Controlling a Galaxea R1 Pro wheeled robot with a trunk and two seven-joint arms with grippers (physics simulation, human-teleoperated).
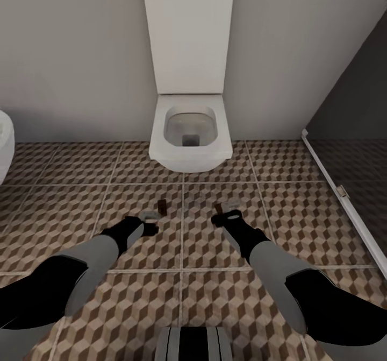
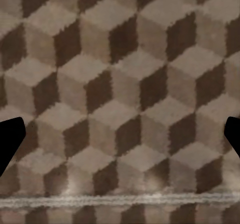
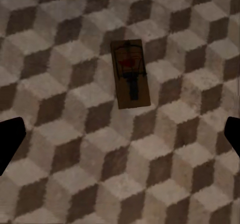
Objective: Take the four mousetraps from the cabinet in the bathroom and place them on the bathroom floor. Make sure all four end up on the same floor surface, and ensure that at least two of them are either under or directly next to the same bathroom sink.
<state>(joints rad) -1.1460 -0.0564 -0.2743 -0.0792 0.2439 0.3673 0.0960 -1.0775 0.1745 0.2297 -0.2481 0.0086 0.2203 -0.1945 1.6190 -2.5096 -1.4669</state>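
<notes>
Both grippers, left point(image 1: 152, 217) and right point(image 1: 230, 209), hung wide open and empty above the tiled floor point(image 1: 301, 205). Two mousetraps point(image 1: 162, 206) lay flat before the toilet point(image 1: 185, 135); the arms should probably lift straight up, clear of them.

Two brown mousetraps lie flat on the cube-patterned floor point(image 1: 64, 210), mid-frame. One trap point(image 1: 162, 206) sits left of the other point(image 1: 219, 209). The right one shows wire and a red mark.

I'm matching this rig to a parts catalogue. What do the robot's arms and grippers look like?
Each arm has a bulky black upper section, a light grey forearm sleeve and a black wrist. The left gripper and right gripper end in pale grey parts; in the wrist views their fingertips are plain black. No cables or markings visible.
</notes>
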